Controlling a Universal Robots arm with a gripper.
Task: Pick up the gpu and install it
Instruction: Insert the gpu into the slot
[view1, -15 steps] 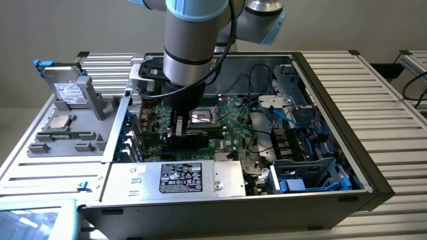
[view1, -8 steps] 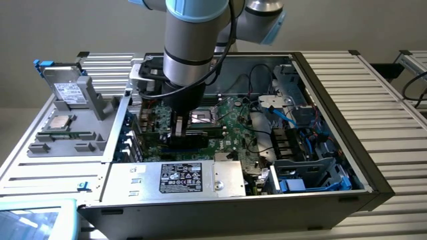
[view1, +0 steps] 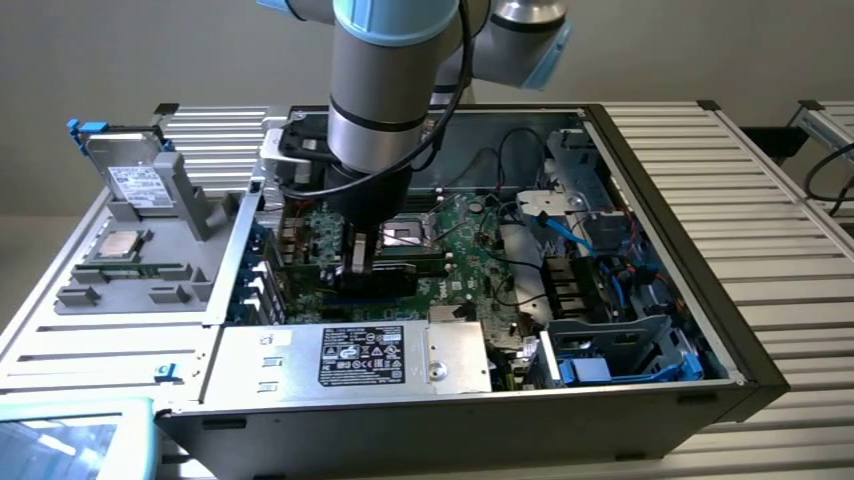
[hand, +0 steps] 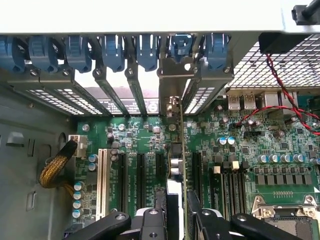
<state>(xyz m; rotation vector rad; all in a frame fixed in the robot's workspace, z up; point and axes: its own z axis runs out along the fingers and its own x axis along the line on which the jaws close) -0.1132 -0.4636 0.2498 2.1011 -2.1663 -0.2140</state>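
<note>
Pincer (view1: 358, 262) of the single arm, sunk into an open computer case (view1: 627, 160) on the slatted worktop (view1: 761, 200), grips the gpu (view1: 371, 281) by both faces, with the card standing on edge directly beneath the wrist. In the exterior view the card's long axis runs roughly 9 to 3 o'clock. Its metal bracket (hand: 170, 87) points to 9 o'clock, toward the case's rear wall. The wrist view shows that bracket lined up with 1 rear opening under the row of blue clips (hand: 112, 50). The card's lower edge sits close over a slot on the motherboard (view1: 467, 240), but whether it is seated cannot be told. Room looks tight: empty expansion slots (hand: 141, 180) lie just beside 1 face, and the processor socket (view1: 404, 236) is near at 2 o'clock. The silver power supply (view1: 360, 355) lies at 6 o'clock, and cables (view1: 514, 250) hang apart at 3 o'clock.
</note>
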